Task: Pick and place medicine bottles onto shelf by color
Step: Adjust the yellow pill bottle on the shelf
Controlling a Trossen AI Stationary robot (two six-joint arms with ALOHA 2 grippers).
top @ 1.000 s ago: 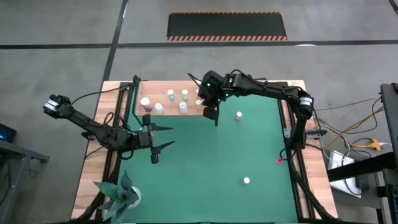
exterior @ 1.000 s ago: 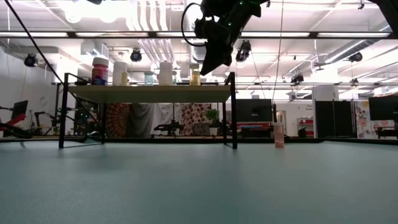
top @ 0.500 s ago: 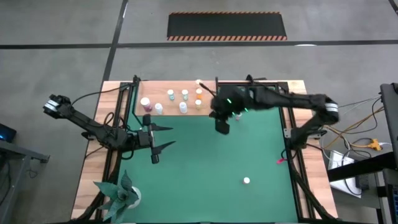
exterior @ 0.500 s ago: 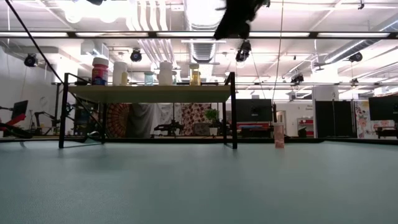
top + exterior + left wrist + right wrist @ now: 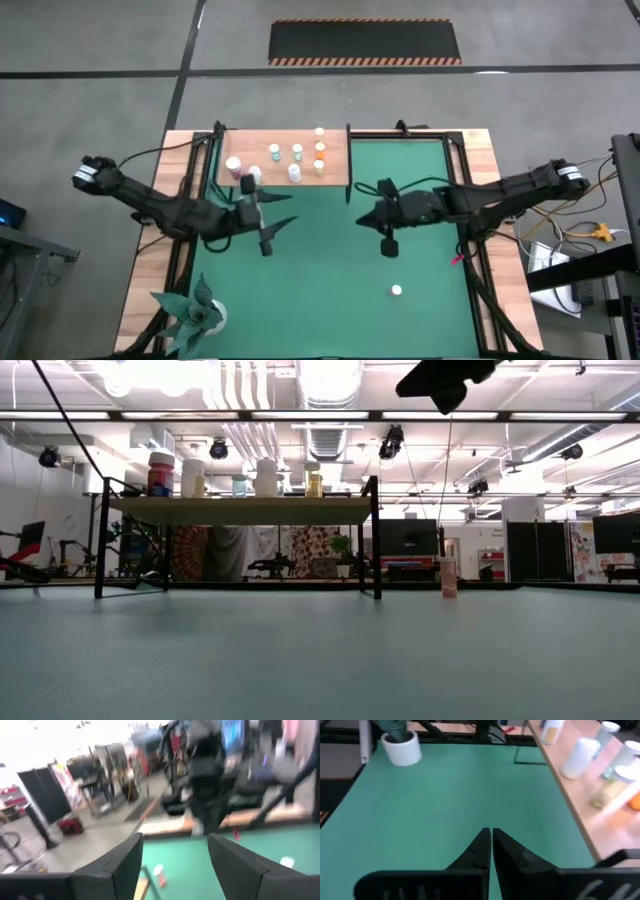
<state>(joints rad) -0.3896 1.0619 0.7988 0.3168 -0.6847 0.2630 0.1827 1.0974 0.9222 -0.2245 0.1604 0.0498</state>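
The shelf point(image 5: 335, 172), a light-wood board on black posts, stands at the mat's far edge, also seen in the low view point(image 5: 240, 510). Several medicine bottles point(image 5: 297, 152) stand on it. A pink bottle point(image 5: 449, 577) stands on the mat right of the shelf. A white-capped bottle point(image 5: 397, 291) stands nearer the front. My left gripper point(image 5: 272, 225) hangs open over the mat's left part, its fingers point(image 5: 125, 865) wide apart with nothing between. My right gripper point(image 5: 362, 216) is shut and empty above mid-mat, shown in the right wrist view point(image 5: 487, 834).
A paper plant in a white pot point(image 5: 195, 315) stands at the near left corner, also in the right wrist view point(image 5: 402, 747). The green mat point(image 5: 330, 300) lies bare but for the white-capped bottle between the grippers and the front edge. Black frame rails point(image 5: 185, 200) run along both table sides.
My right gripper has swung away from the shelf's right end toward the near and right side, out over the mat, and has turned level toward the table's left; it stays shut. My left gripper has shifted a little toward the right, still open.
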